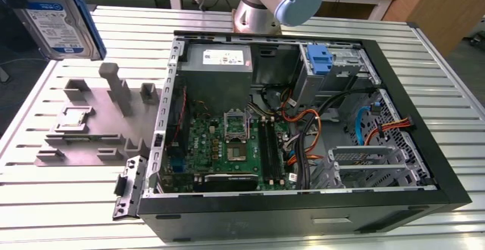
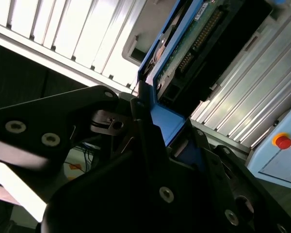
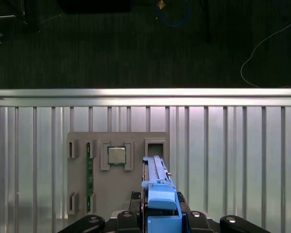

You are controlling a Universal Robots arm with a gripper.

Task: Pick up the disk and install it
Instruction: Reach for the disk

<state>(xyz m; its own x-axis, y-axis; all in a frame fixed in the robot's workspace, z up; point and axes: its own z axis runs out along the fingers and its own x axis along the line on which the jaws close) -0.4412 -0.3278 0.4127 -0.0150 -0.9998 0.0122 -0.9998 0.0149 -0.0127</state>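
The disk point(image 1: 53, 20) hangs in the air at the exterior view's upper left, above the grey parts holder point(image 1: 99, 119), with its white-and-blue label facing the camera and a blue carrier bracket around its edges. In the first wrist view the disk point(image 3: 157, 187) is seen edge-on, standing up between the fingers of my gripper point(image 3: 157, 216). In the second wrist view my gripper point(image 2: 153, 128) is shut on the blue bracket, and the disk's green circuit-board side point(image 2: 194, 43) shows beyond the fingers.
An open computer case point(image 1: 447, 165) lies on the slatted metal table point(image 1: 61, 204), with a motherboard point(image 1: 227, 142), cables and a metal drive cage point(image 1: 367, 165) inside. A bare blue bracket point(image 1: 321, 62) sits near the case's far end. The holder carries a chip point(image 3: 117, 155). The arm's base point(image 1: 262, 11) stands behind the case.
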